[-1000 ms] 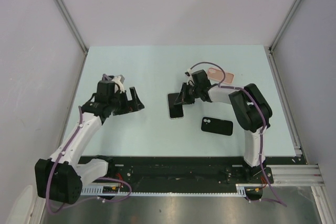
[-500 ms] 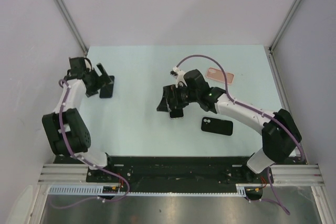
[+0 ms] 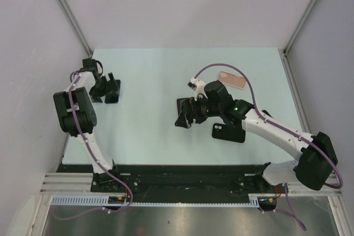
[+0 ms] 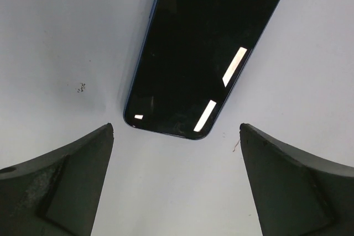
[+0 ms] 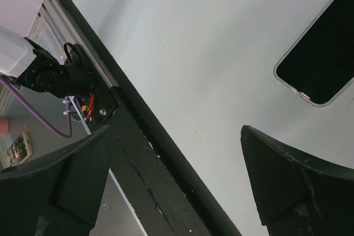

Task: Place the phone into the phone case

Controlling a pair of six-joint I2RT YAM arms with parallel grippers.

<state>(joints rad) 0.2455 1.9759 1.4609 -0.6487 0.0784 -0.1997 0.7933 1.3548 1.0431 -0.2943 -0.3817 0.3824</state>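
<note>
Left gripper [image 4: 176, 136]: fingers spread wide, nothing between them. Dark, blue-edged flat phone [image 4: 204, 48] lies screen-up just ahead of the tips, centred on the gap.
Right gripper [image 5: 177, 131]: spread, empty. Silver-edged black phone [image 5: 323, 64] lies ahead, off to one side. Black rectangular phone case [image 3: 228, 132] lies just behind it, beside the arm.

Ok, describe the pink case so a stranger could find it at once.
Start at the pale green table and look to its far right part, away from the arm bases. The pink case lies flat there, just beyond the right arm. It is the only salmon-coloured thing in sight; the other case, nearer the bases, is black.
</note>
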